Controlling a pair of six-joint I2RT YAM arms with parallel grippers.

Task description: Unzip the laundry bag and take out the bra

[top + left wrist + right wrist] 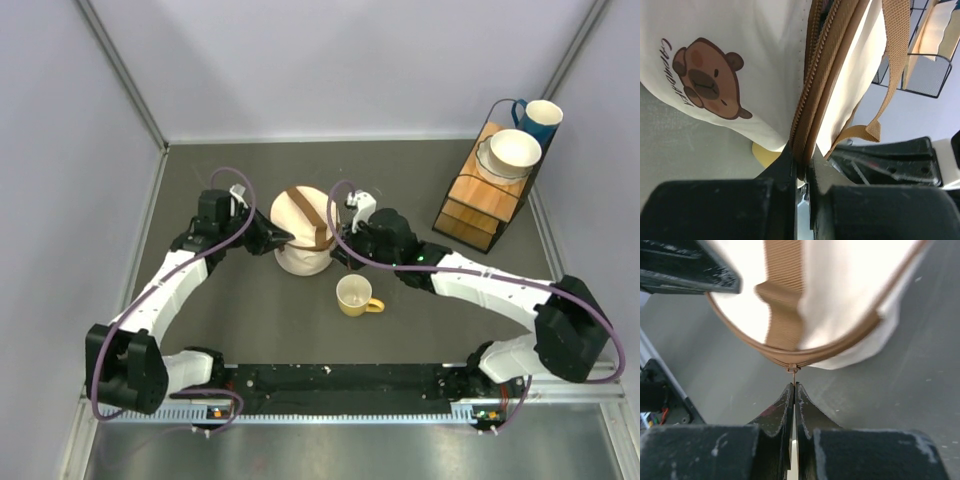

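Note:
The laundry bag (pixel 300 235) is a cream-white drum with a brown strap (pixel 305 218) across its top, standing mid-table between both arms. My left gripper (pixel 283 238) is at its left side, shut on the bag's brown zipper rim (pixel 817 85), which runs down between the jaws (pixel 802 160). A bear print (pixel 705 77) shows on the bag's wall. My right gripper (pixel 335 250) is at the bag's right side, shut (pixel 794 385) on the thin zipper pull (pixel 793 371) that hangs from the brown rim (pixel 830 347). The zipper is partly open. The bra is hidden.
A yellow mug (pixel 354 295) stands just in front of the bag, below my right gripper. At the back right a wooden rack (pixel 480 200) carries a white bowl (pixel 514 152) and a blue mug (pixel 541 118). Grey walls enclose the table.

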